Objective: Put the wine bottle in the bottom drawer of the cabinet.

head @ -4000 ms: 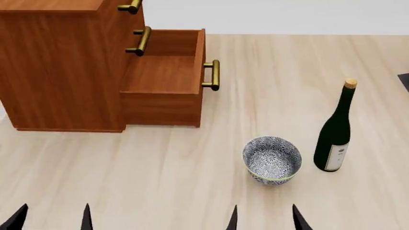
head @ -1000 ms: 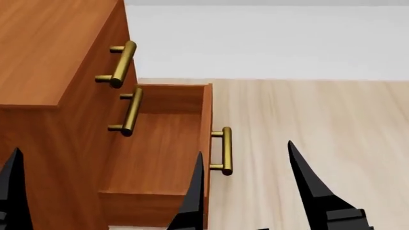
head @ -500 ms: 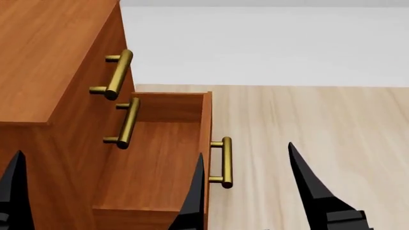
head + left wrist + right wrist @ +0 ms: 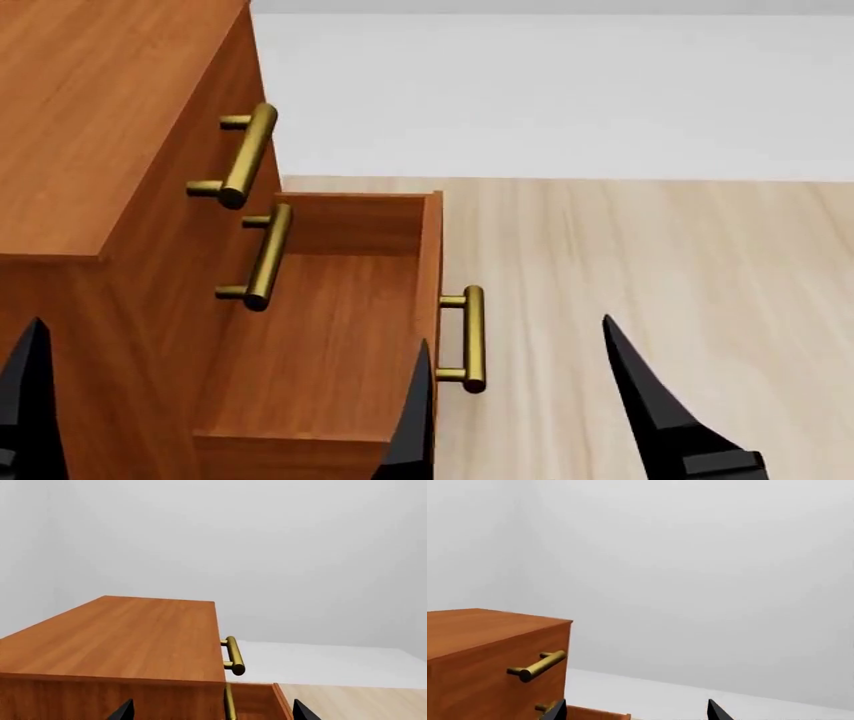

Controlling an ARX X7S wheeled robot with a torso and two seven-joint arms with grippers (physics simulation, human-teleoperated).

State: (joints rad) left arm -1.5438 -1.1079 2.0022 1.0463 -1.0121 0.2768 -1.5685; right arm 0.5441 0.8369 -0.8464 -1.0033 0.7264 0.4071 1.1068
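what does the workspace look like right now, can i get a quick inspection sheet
surface: light wooden tabletop, bare where visible
job's things: reddish-brown wooden three-drawer cabinet; its bottom drawer with a brass bar handle is pulled open, and what shows of its inside is empty; the wine bottle is not in view
clutter: nothing seen
grippers: right hand open, black fingertips apart, one over the drawer's front edge, holding nothing; left hand: one black fingertip shows in the head view, tips apart in the wrist view
cables: nothing seen
surroundings: plain pale grey background
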